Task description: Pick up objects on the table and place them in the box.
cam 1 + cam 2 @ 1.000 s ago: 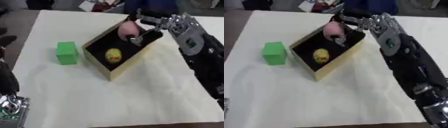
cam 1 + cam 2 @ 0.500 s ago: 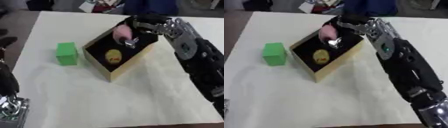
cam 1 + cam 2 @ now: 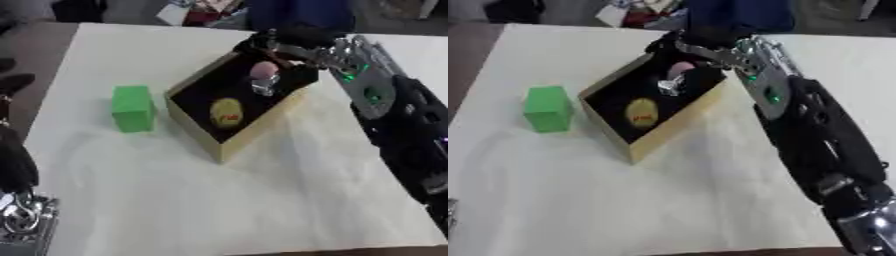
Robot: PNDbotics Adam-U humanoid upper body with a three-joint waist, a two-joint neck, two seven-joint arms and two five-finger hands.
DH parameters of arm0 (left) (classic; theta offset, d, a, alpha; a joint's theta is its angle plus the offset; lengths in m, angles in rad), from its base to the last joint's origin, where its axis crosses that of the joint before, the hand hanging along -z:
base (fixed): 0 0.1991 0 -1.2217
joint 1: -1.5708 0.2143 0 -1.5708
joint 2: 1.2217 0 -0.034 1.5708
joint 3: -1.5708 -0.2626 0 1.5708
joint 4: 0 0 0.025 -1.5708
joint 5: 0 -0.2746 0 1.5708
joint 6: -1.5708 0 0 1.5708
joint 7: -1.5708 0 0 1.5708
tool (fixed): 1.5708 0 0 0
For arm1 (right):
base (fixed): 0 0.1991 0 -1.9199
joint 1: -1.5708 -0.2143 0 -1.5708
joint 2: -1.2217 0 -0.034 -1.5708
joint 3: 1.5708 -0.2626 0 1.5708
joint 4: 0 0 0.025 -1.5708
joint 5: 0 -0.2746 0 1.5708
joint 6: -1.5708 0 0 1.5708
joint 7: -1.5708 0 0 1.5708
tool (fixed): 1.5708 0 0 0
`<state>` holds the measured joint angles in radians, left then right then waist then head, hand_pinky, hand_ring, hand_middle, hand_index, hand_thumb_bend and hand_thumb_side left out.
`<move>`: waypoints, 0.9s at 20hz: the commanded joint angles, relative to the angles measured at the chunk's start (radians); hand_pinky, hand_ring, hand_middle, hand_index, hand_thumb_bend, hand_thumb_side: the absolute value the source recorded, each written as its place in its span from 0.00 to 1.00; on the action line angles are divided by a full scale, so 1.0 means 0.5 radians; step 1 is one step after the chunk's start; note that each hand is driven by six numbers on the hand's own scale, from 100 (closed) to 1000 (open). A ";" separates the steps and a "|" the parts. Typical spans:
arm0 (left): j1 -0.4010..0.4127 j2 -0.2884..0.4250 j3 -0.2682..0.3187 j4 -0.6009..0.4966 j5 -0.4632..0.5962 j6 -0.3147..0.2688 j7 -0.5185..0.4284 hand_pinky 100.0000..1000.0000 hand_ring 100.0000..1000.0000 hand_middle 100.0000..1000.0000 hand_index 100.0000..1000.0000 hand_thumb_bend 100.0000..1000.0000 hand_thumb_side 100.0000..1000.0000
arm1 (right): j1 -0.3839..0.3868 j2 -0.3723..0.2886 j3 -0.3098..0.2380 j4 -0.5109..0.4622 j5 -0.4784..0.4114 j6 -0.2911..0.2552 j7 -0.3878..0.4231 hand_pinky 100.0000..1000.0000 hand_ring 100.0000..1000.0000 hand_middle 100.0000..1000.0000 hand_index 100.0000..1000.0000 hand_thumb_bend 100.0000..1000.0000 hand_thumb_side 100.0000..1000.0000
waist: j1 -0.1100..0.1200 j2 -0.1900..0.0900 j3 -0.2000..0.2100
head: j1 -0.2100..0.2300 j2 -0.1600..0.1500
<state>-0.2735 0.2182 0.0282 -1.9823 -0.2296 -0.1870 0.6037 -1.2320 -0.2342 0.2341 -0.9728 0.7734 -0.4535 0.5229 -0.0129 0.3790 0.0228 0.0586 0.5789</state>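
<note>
Right robot hand [image 3: 293, 47] over far end of box [image 3: 249, 132], fingers opened, pink object [image 3: 263, 70] let go inside, beside yellow object [image 3: 226, 111]. Withdraw upward, clear of rim. Green block [image 3: 133, 107] on worktop [image 3: 262, 200], left of box, unpicked.

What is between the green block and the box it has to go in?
Nothing visible. The green block stands on the white table just left of the box, with only a strip of bare table between them. The box's near wall is the one thing to lift it over. The right hand is over the box's far end.
</note>
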 commanded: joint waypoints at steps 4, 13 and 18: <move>-0.015 0.008 0.000 -0.035 0.006 0.003 -0.005 0.72 0.58 0.62 0.80 0.13 1.00 | -0.019 -0.072 -0.048 -0.110 -0.091 0.023 0.000 0.94 0.86 0.78 0.93 0.03 0.74 | 0.013 -0.052 -0.011 | 0.001 -0.018; -0.033 0.070 0.010 -0.035 -0.007 0.005 0.008 0.72 0.58 0.62 0.80 0.13 1.00 | 0.202 -0.555 -0.169 -0.790 -0.830 0.253 -0.043 0.92 0.81 0.75 0.90 0.00 0.50 | 0.021 -0.045 -0.054 | 0.058 -0.004; -0.084 0.161 0.010 -0.035 -0.034 0.008 0.019 0.71 0.58 0.62 0.80 0.13 1.00 | 0.461 -0.817 -0.295 -1.228 -1.323 0.422 -0.258 0.91 0.78 0.73 0.88 0.00 0.63 | 0.033 -0.041 -0.089 | 0.091 0.002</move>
<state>-0.3044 0.2670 0.0289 -1.9823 -0.2390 -0.1832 0.6090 -0.9894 -0.5872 0.1108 -1.5208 0.1740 -0.2600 0.4203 0.0034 0.3789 -0.0222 0.0978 0.5795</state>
